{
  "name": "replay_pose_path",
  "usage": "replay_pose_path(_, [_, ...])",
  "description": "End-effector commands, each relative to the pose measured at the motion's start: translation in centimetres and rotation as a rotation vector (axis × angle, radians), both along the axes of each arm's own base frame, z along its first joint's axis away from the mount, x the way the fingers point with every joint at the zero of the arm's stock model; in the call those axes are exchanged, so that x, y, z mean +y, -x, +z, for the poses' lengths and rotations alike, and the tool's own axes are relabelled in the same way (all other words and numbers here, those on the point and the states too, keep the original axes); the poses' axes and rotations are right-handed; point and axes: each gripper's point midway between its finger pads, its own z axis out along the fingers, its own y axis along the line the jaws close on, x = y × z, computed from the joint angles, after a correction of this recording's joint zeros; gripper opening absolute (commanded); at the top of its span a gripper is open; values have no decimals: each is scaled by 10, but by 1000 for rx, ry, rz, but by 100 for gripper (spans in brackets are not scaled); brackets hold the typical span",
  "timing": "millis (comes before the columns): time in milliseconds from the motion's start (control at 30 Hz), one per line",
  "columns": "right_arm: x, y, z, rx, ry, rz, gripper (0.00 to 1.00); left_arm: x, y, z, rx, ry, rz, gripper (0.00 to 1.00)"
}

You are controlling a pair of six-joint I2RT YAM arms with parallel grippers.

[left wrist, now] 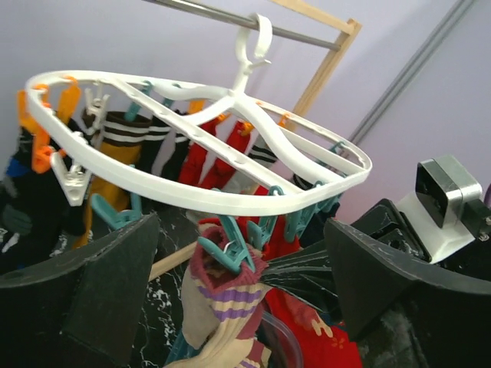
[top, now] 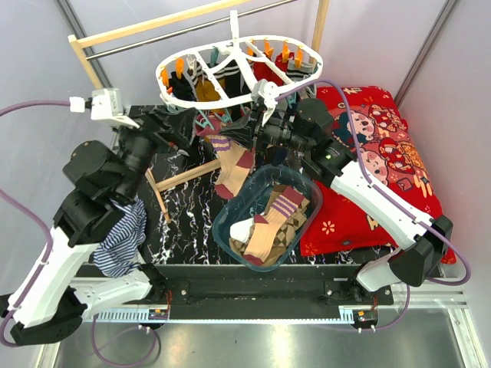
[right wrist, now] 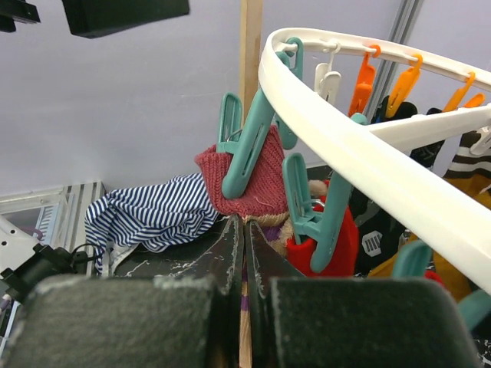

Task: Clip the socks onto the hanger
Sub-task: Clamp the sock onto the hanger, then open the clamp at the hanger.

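- Left gripper (left wrist: 239, 230) fingers are spread wide, nothing is gripped.
- Maroon-cuffed striped sock (left wrist: 222, 287) is seen straight ahead between them, pinched by a teal clip (left wrist: 230, 249).
- White hanger (left wrist: 192, 192) is hung just above that, more socks (left wrist: 123, 146) are clipped along its far side.
- Right gripper (right wrist: 244, 230) is clamped shut, tips at that same sock's cuff.

- The clipped sock (left wrist: 219, 307) runs off the bottom edge of the left wrist view, so its foot is unseen.
- The right gripper (right wrist: 244, 230) is a dark blur close to its own camera. Whether its closed tips pinch that sock cannot be told.
- The hanger (right wrist: 360, 146) is cut off at the right edge there.
- From above, the far socks (top: 207, 86) are mostly visible through the frame.
- The left arm (top: 100, 192) covers part of the striped cloth (top: 123, 238).
- The right arm (top: 368, 192) covers part of the cushion (top: 383, 146).
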Motion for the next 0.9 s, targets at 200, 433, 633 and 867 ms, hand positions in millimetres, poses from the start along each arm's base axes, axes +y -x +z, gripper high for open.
replay_pose_path(200, [-7, 4, 29, -73, -66, -27, 0, 68, -6, -29, 60, -137, 301, 88])
replay_pose_path(433, [-8, 1, 25, -72, -57, -41, 0, 86, -23, -45, 111, -112, 319, 87])
replay_pose_path(633, [-10, 2, 24, -76, -51, -47, 0, 72, -36, -46, 115, -76, 232, 86])
replay_pose_path(867, [-14, 3, 23, -85, -48, -59, 0, 67, -55, -45, 136, -55, 198, 86])
